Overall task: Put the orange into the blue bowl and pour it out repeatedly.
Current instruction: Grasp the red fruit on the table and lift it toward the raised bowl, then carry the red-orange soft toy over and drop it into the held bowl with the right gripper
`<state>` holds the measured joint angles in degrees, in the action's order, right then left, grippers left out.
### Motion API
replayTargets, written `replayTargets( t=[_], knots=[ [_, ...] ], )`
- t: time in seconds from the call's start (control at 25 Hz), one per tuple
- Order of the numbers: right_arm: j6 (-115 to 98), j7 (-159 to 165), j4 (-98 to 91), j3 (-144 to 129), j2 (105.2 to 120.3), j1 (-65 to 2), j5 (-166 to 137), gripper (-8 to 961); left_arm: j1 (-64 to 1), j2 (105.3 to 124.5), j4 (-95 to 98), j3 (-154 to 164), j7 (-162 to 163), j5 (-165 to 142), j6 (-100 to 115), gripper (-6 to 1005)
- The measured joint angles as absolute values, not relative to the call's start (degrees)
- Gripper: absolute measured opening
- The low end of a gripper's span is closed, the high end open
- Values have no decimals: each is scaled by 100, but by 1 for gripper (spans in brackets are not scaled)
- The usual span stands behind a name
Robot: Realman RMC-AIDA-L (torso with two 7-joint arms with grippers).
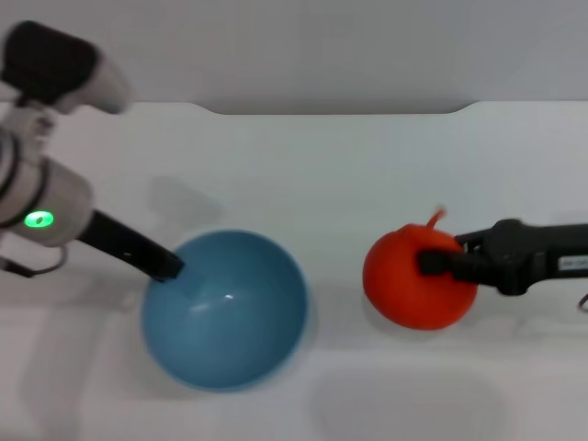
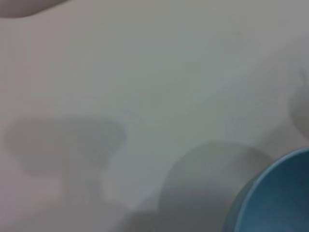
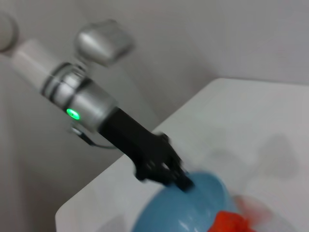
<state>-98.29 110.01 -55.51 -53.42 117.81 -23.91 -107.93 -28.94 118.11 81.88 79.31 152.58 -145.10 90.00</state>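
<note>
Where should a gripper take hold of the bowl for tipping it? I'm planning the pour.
At the rim on the robot's left side, where the left gripper sits now. The blue bowl is deep, smooth and round, so only the thin edge offers a pinch. The right gripper holds the orange.

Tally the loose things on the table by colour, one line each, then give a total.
Red-orange: 1, the orange, with the right claw shut on it.
Light blue: 1, the blue bowl, its rim held by the left claw.
Total: 2
</note>
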Motion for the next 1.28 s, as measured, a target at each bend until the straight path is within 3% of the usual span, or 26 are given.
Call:
replayTargets(
  t=[0.44, 0.64, 1.28],
  knots=[
    [-10675, 11700, -6766, -5519, 11781, -2679, -10956, 30, -4102, 11879, 7640, 9929, 15990, -14240, 8177, -2],
    [-10684, 11722, -6741, -6087, 11820, -2881, -11394, 23, -4213, 11882, 7638, 9981, 16000, -13996, 8114, -2],
    [-10271, 11942, -6891, -6530, 11852, -2951, -11543, 322, -4193, 11876, 7679, 9993, 16005, -13868, 8121, -1]
  ],
)
